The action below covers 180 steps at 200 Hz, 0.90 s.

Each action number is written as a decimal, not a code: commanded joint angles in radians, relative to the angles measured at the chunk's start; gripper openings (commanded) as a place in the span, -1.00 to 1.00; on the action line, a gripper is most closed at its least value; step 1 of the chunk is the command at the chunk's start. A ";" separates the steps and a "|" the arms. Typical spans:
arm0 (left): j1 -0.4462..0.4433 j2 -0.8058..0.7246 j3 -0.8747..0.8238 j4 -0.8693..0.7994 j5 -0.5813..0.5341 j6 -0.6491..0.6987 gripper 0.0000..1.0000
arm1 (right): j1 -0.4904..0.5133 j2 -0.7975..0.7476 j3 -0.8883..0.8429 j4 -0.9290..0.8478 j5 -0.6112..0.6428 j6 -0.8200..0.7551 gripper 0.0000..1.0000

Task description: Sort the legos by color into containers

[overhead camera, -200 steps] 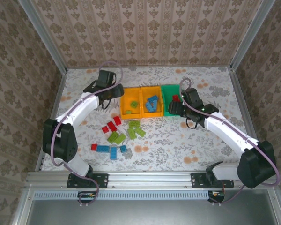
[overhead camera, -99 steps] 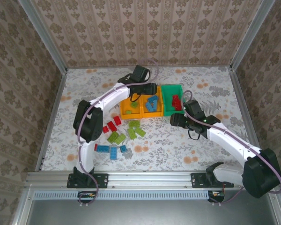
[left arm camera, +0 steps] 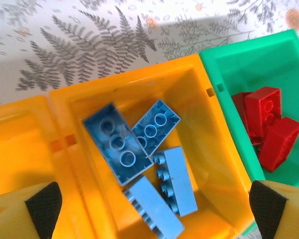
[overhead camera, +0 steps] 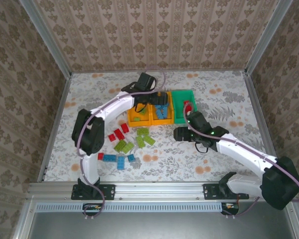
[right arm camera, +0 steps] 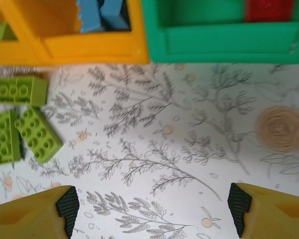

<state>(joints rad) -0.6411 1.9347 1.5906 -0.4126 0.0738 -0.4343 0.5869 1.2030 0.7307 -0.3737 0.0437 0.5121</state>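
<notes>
Overhead and wrist-camera views of two robot arms sorting toy bricks on a floral-patterned table point(right arm camera: 189, 124).

The left gripper point(left arm camera: 154, 204) hangs directly over the middle orange bin point(left arm camera: 202, 107), its fingers spread wide at the bottom corners of its wrist view and holding nothing. Below it, four blue bricks point(left arm camera: 118, 144) lie jumbled on the bin floor. At the right of that frame, the adjoining green bin point(left arm camera: 249, 59) holds several red bricks point(left arm camera: 263, 107).

The right gripper point(right arm camera: 152, 204) is also open and empty, over bare tabletop just in front of the bins. Three lime green bricks point(right arm camera: 37, 134) lie at the left of its wrist view, well clear of its fingers.

In the overhead view, the left orange bin point(overhead camera: 134, 105) seems to hold a few green pieces, though they are too small to be sure. Loose red pieces point(overhead camera: 118, 133) and blue pieces point(overhead camera: 114, 159) lie lower left of the bins.
</notes>
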 commanded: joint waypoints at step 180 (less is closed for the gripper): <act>0.412 -0.751 -0.777 0.026 -0.085 -0.093 1.00 | 0.296 0.718 0.470 -0.020 0.044 -0.368 0.27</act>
<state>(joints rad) -0.2394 1.1992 0.8352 -0.3733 -0.0257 -0.5056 0.9054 1.8809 1.1572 -0.3584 0.1375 0.2089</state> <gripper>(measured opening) 0.999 0.673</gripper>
